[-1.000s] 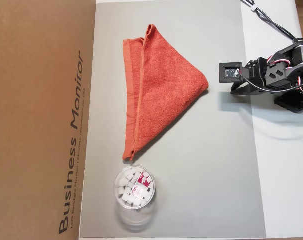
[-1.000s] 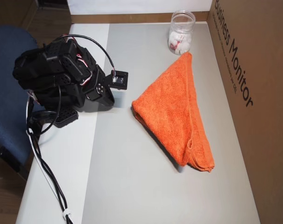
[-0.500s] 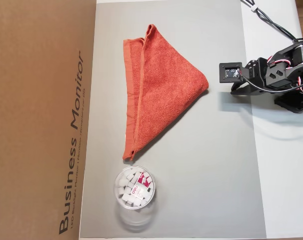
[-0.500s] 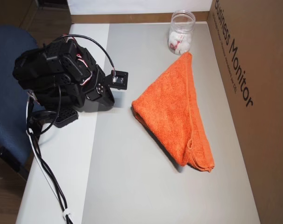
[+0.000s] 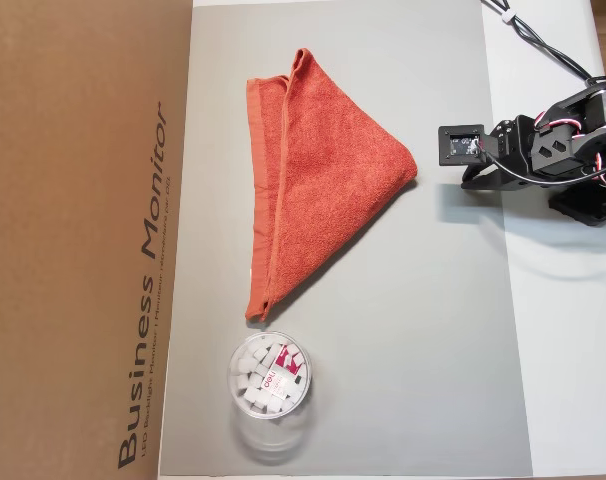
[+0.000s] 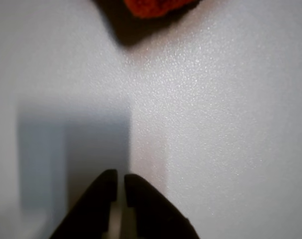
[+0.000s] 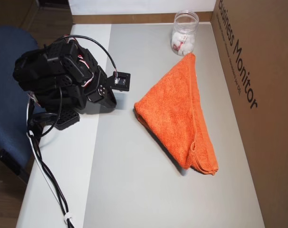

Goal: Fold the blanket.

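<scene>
Biggest thing here is one cardboard box [image 5: 78, 240] with "Business Monitor" printed on it, running along the left side in an overhead view. Next to it lies one grey mat [image 5: 403, 350], on the white table [image 5: 573, 350].

One blanket [image 5: 323, 170], orange-red terry, sits on the mat folded into a triangle: long hemmed edge toward the box, one corner pointing at the arm. Its lower tip ends just beside the tub.

One black arm [image 7: 58, 78], tucked back at the mat's edge, with cables trailing off. There's also one blue chair [image 7: 6, 95] behind it.

One clear round tub [image 5: 269, 375] with small white pieces inside, standing on the mat near the box.

One gripper [image 6: 120, 181]: in the wrist view the jaws are nearly together, only a thin slit between them, nothing held, and the blanket corner [image 6: 153, 7] is well apart from them.
</scene>
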Available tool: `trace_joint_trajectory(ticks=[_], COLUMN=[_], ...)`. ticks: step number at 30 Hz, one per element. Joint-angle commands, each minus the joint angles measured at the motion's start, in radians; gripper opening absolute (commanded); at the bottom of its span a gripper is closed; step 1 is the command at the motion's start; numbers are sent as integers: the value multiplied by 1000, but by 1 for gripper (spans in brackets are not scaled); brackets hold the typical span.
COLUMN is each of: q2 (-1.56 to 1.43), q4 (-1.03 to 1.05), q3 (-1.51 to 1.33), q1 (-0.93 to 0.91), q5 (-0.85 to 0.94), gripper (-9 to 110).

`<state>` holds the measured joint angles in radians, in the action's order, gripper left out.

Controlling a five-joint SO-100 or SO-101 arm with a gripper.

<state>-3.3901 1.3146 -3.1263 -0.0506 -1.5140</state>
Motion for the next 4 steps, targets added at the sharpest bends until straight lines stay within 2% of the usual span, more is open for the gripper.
trace_joint_trajectory(ticks=[1, 4], q2=[-9, -9], q4=[6, 6], q3=[-8, -8], q1=[-5, -5], q5=[9, 9], gripper=[0, 0])
